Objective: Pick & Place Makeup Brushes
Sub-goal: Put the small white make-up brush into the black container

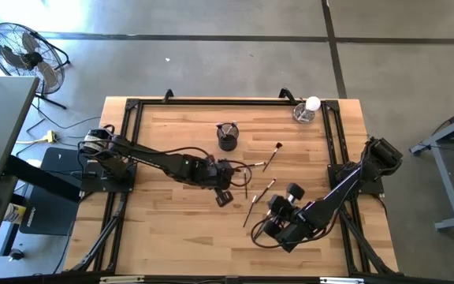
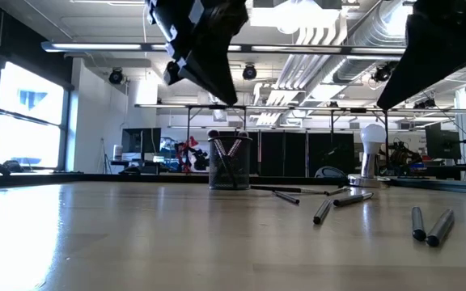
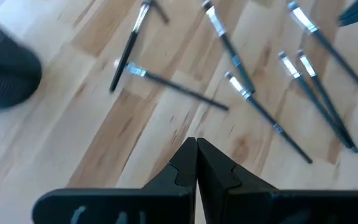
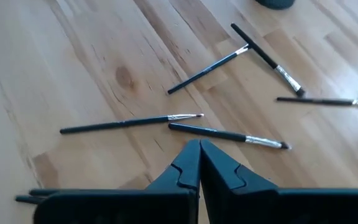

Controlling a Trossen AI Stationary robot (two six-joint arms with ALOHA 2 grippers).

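Several makeup brushes, thin and dark-handled, lie flat and scattered on the wooden table around the middle (image 1: 260,201); one has a reddish tip (image 1: 273,156). The left wrist view shows several of them (image 3: 253,102) and the right wrist view shows others (image 4: 132,123). More brushes stand in the black mesh cup (image 1: 227,136) (image 2: 230,162). My left gripper (image 1: 231,183) (image 3: 196,149) hangs shut above the table, just left of the scattered brushes. My right gripper (image 1: 268,213) (image 4: 199,149) is also shut, above the brushes nearer the right front. Neither holds anything.
A clear glass with a white ball (image 1: 307,109) stands near the far right corner. A black frame rail (image 1: 211,101) runs along the table's edges. Bare wood lies at the table's near left (image 1: 164,229). A fan (image 1: 22,55) stands on the floor beyond the table.
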